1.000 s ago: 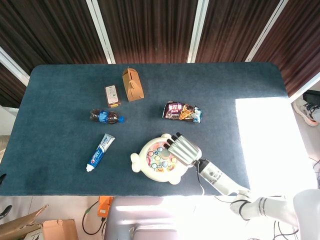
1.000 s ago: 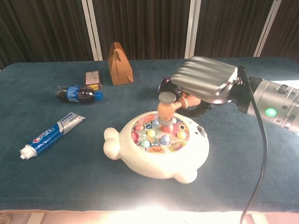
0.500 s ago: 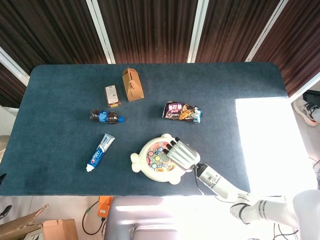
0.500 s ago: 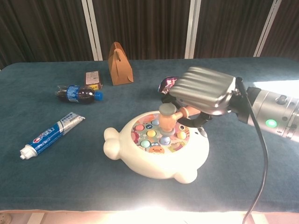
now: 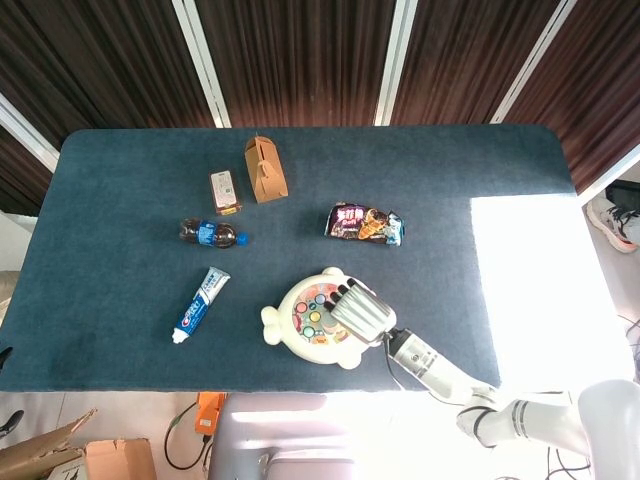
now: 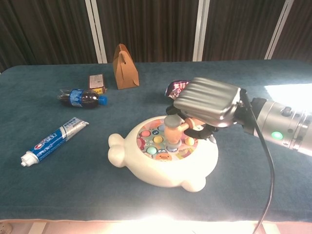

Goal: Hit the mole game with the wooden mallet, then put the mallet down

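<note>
The mole game [image 6: 161,161] [image 5: 295,330] is a white, animal-shaped toy with several coloured buttons on top, near the table's front edge. My right hand [image 6: 209,101] [image 5: 358,312] hovers over its right side and holds the wooden mallet [image 6: 173,129]. The mallet's head points down and sits on or just above a button in the middle of the toy. In the head view the hand hides the mallet. My left hand's fingertips just show at the head view's left edge.
A toothpaste tube [image 5: 201,304] lies left of the toy. Further back are a cola bottle [image 5: 212,234], a small box [image 5: 225,190], a brown paper carton [image 5: 264,168] and a snack packet [image 5: 364,223]. Bright sunlight falls on the table's right part [image 5: 540,290].
My right hand has dropped and shifted slightly toward the front, bringing the mallet head down from above the back buttons onto the middle of the toy.
</note>
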### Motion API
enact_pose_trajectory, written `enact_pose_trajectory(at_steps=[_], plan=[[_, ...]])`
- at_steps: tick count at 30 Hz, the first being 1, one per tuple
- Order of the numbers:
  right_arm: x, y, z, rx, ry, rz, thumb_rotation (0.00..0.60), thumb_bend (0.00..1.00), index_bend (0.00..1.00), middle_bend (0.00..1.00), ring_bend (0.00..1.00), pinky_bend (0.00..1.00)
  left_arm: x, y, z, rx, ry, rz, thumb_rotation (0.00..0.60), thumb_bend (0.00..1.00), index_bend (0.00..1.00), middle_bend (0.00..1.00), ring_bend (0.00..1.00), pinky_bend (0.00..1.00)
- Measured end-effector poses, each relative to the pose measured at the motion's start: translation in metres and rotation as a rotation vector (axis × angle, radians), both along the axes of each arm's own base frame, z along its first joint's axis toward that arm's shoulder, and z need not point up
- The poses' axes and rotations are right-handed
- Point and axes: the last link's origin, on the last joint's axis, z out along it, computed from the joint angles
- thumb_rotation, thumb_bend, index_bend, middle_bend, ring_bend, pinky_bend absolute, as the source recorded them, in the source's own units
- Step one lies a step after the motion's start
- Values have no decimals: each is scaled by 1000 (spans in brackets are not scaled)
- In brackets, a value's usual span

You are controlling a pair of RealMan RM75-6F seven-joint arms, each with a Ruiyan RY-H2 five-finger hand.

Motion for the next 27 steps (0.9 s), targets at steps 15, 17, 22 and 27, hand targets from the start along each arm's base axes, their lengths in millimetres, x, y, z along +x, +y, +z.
enact_pose_trajectory(at_steps=[15,17,22,27], plan=[[0,-20,18,-91,-80,-53,600,468,1000,687,568,598,0,1,0,-4,0,-3,600,215,0,0,0,69],[-2,-22,17,-97,-79,-67,600,468,1000,687,568,598,0,1,0,-3,0,-2,600,215,0,0,0,69],[-4,-24,13,-91,-75,-78,600,468,1000,687,569,598,-1,0,1,-2,0,2,600,215,0,0,0,69],[-8,-24,8,-83,-55,-81,600,468,1000,688,569,598,-1,1,0,-7,-3,4,600,215,0,0,0,69]])
